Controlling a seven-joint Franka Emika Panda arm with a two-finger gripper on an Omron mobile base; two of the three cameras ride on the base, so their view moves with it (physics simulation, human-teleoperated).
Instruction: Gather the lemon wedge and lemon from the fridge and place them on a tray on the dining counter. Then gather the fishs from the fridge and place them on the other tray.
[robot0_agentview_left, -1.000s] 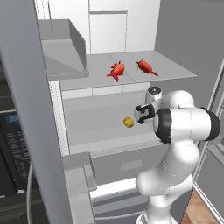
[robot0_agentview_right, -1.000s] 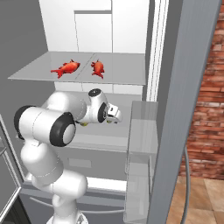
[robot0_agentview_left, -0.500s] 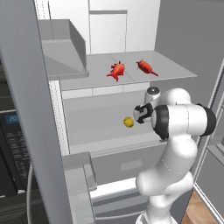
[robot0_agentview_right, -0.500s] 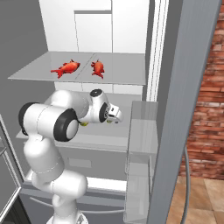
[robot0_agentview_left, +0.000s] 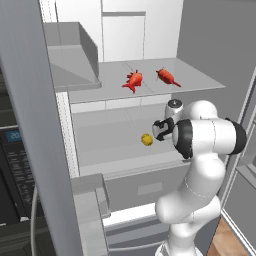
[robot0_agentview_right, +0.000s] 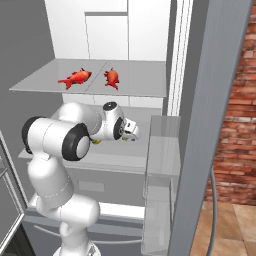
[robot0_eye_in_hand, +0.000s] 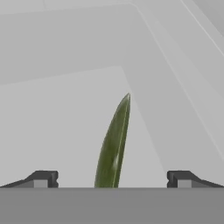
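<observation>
The fridge (robot0_agentview_left: 150, 35) stands open. Two red-orange fish (robot0_agentview_left: 133, 80) (robot0_agentview_left: 167, 76) lie on its upper shelf, also the fish (robot0_agentview_right: 76, 77) (robot0_agentview_right: 112, 76). A small yellow lemon (robot0_agentview_left: 146, 139) rests on the lower shelf; a sliver of the lemon (robot0_agentview_right: 95, 141) peeks from under my arm. My gripper (robot0_agentview_left: 159, 131) (robot0_agentview_right: 131, 131) hovers just right of it, open and holding nothing. Between its tips, the gripper (robot0_eye_in_hand: 111, 178) frames a narrow olive-green pointed sliver (robot0_eye_in_hand: 113, 144), the lemon wedge. Both trays and the dining counter are out of view.
The fridge door (robot0_agentview_right: 210, 115) with its pale shelf bin (robot0_agentview_right: 162, 150) stands open on the right. A grey box (robot0_agentview_left: 75, 50) sits at the upper shelf's left. A dark microwave cabinet (robot0_agentview_left: 12, 175) is at the far left. A brick wall (robot0_agentview_right: 240, 125) is on the right.
The arm has edged slightly left, bringing the gripper a touch closer to the lemon. The jaws stay wide and the lemon and fish have not moved.
</observation>
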